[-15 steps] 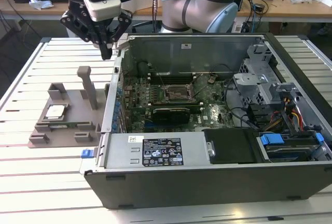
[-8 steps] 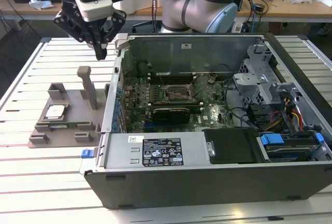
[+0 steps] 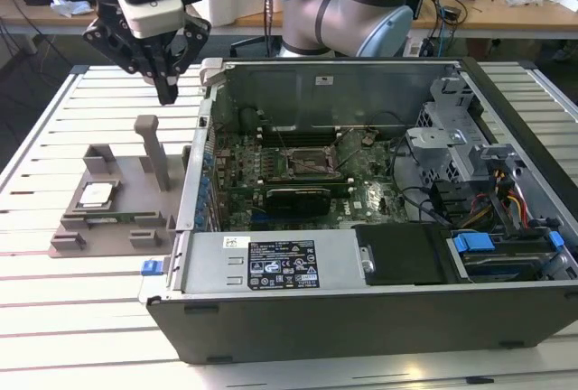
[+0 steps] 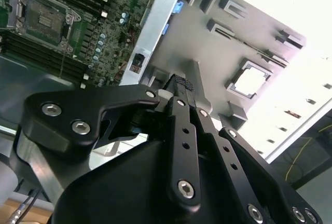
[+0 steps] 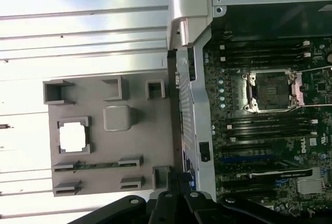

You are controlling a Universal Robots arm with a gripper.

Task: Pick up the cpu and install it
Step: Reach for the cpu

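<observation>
The cpu [image 3: 95, 196] is a small square chip with a shiny silver top. It lies flat in a recess of the grey plastic holder [image 3: 126, 218], at the exterior view's left beside the open computer case. It also appears in both wrist views, as cpu [image 5: 71, 136] and cpu [image 4: 251, 81]. My gripper [image 3: 167, 94] hangs high over the holder's far side, above its tall post [image 3: 153, 151] and well apart from the chip. Its fingers [image 4: 181, 86] are pressed together and hold nothing. The bare socket [image 3: 312, 162] sits on the motherboard inside the case, with its frame open.
The case wall [image 3: 194, 182] stands between the holder and the motherboard. Inside are memory slots, a black expansion card [image 3: 298, 199], cables and drive cages [image 3: 461, 151]. A grey power supply [image 3: 316, 264] fills the near side. The white slatted table [image 3: 81, 318] carries everything.
</observation>
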